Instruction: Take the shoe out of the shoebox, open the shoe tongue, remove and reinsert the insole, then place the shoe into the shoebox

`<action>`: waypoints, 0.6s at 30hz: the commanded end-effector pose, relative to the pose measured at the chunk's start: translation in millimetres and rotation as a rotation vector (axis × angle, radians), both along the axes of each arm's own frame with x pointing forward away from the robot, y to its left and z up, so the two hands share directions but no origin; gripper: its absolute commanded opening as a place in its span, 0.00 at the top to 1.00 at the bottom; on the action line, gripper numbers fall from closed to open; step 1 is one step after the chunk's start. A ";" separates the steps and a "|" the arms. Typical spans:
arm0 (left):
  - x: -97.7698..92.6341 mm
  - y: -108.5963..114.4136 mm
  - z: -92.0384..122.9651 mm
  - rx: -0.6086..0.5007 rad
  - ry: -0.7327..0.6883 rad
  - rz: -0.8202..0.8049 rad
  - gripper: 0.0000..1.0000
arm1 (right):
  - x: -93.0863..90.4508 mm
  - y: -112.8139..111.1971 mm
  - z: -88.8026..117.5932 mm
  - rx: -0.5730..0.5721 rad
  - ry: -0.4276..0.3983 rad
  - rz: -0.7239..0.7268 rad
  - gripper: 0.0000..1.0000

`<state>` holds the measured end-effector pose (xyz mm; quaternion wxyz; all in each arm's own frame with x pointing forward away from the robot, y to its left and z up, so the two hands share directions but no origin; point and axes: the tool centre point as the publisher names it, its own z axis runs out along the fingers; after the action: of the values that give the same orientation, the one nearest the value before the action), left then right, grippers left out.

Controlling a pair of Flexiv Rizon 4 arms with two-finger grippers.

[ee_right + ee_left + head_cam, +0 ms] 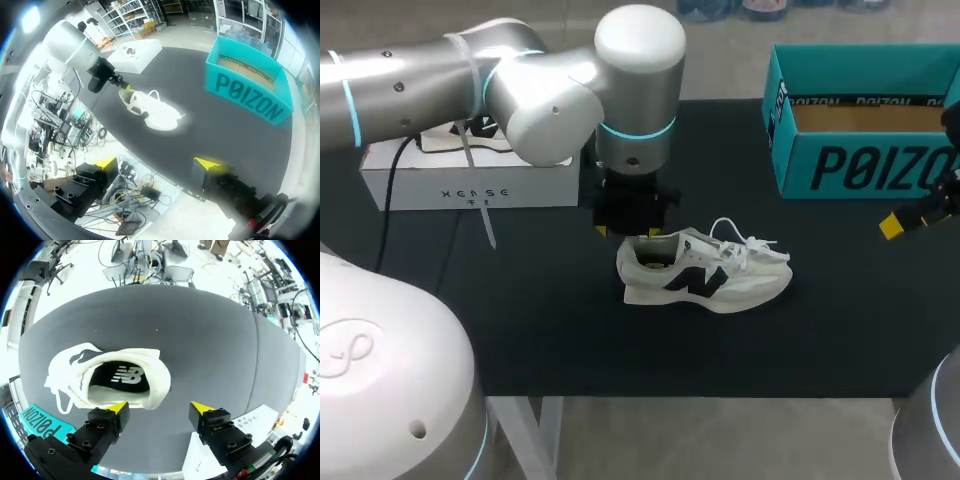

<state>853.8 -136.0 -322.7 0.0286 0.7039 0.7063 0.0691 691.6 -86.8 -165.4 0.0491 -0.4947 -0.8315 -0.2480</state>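
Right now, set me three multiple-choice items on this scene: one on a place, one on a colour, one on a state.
1. Where is the shoe relative to the shoebox?
A. Inside it
B. Outside it, on the table
C. Held in the air above it

2. What colour is the shoebox?
A. Teal
B. Red
C. Yellow

3. What state is the left gripper in?
A. Shut on the shoe's toe
B. Shut on a lace
C. Open, over the shoe's heel end

Answers:
1 B: the shoe stands on its sole on the dark tabletop, apart from the box.
2 A: the box's walls are teal with dark lettering.
3 C: its yellow tips stand wide apart, with both near the heel collar.
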 end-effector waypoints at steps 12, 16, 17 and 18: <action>-61.5 142.6 62.0 -0.514 0.241 0.371 0.00 | 1.0 0.5 -1.1 -0.001 0.002 -0.001 0.00; -77.9 166.8 54.6 -0.630 0.239 0.441 0.00 | 1.0 0.5 -1.1 -0.001 0.002 -0.001 0.00; -80.8 172.1 51.2 -0.683 0.262 0.464 0.00 | 1.0 0.5 -1.1 -0.001 0.002 -0.001 0.00; -83.5 177.5 46.9 -0.762 0.275 0.489 0.00 | 1.0 0.5 -1.1 -0.001 0.002 -0.001 0.00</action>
<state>791.4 -19.0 -262.8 0.0095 0.5711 0.8167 -0.0820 691.6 -86.7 -165.4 0.0491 -0.4947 -0.8315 -0.2480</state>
